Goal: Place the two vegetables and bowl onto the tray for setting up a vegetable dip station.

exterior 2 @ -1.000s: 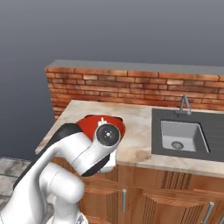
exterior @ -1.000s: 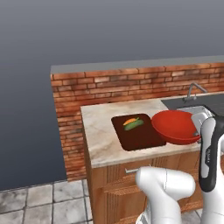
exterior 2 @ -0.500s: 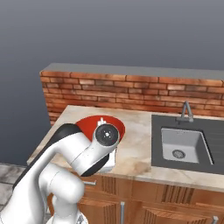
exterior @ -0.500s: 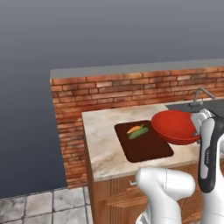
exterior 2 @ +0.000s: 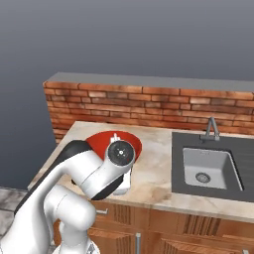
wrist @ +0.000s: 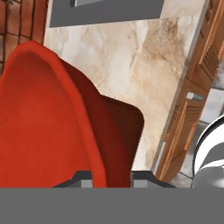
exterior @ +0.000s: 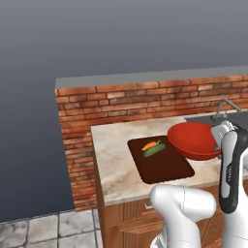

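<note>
The red bowl (exterior: 193,140) hangs tilted just above the counter, its near rim pinched in my shut gripper (exterior: 216,147). It overlaps the right end of the dark reddish-brown tray (exterior: 164,167). On the tray's far left part lie the orange carrot (exterior: 150,144) and, right beside it, the green cucumber (exterior: 154,150). In the hand view the bowl (wrist: 43,131) covers the left side, my gripper (wrist: 111,177) clamps its rim, and a corner of the tray (wrist: 127,131) shows under it. From the right base view the bowl (exterior 2: 106,141) sits behind my wrist.
A marble counter (exterior: 114,155) runs along a brick back wall (exterior: 126,104). A steel sink (exterior 2: 208,166) with a faucet (exterior 2: 212,129) is set in the counter to the right of the bowl. The counter's front edge and wooden drawers (wrist: 188,113) lie close by.
The whole picture has shifted in both base views, so the base has driven. The bowl stays gripped and in the same place relative to the arm; carrot and cucumber rest unmoved on the tray.
</note>
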